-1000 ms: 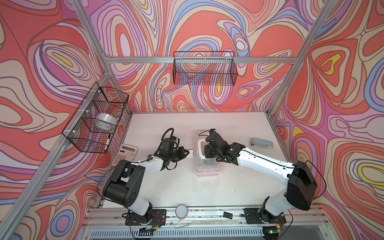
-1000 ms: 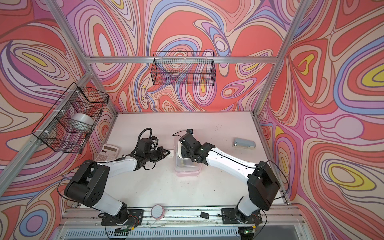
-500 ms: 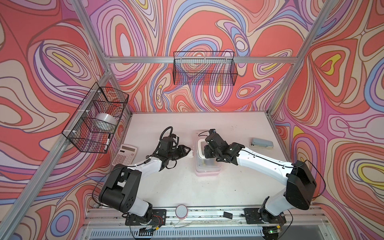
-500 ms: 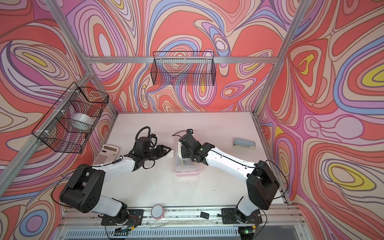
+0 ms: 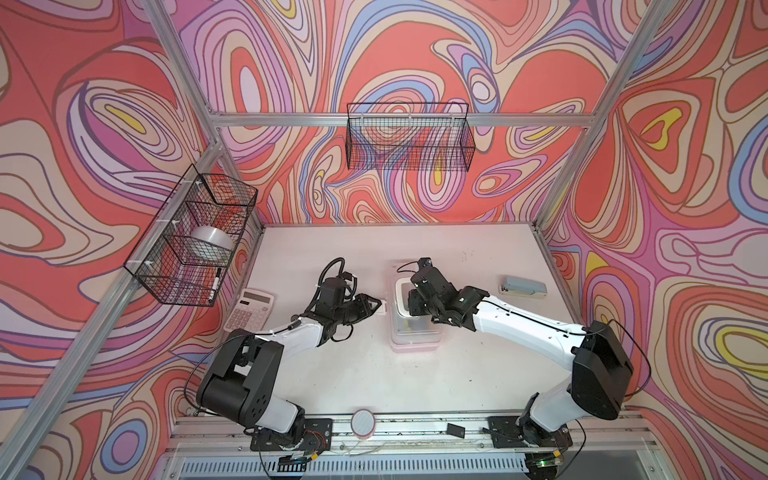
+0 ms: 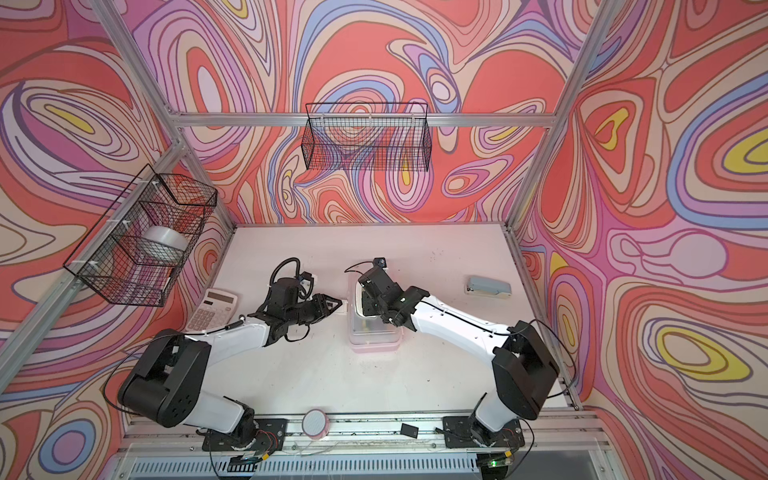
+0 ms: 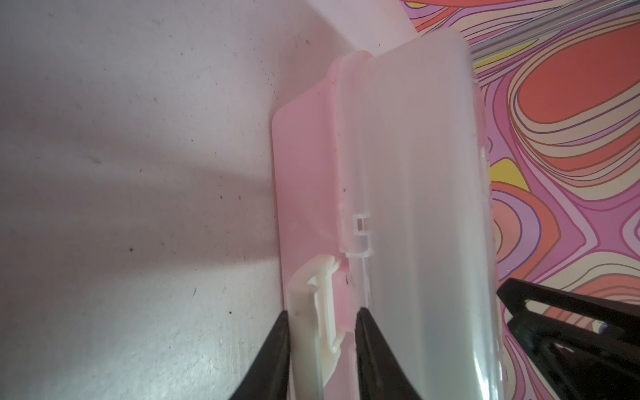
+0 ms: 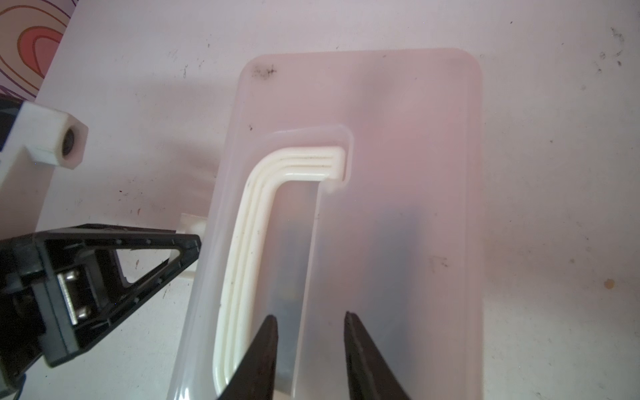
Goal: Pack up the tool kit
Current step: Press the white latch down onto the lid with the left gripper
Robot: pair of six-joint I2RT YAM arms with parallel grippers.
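the tool kit box (image 5: pixel 411 332) sits mid-table with its lid (image 8: pixel 398 173) down. the left gripper (image 7: pixel 322 311) is at its left side, jaws narrow on either side of the white latch (image 7: pixel 306 294); whether they pinch it i cannot tell. the right gripper (image 8: pixel 310 317) hangs over the lid, jaws narrowly apart, holding nothing. a calculator (image 5: pixel 251 313) lies left of the box and a stapler (image 5: pixel 523 287) well right

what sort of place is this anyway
Probably a robot lab test cell: an aluminium frame with swirl-printed walls, a left arm and right arm bolted to a rail along the white table, a wire basket hung behind.
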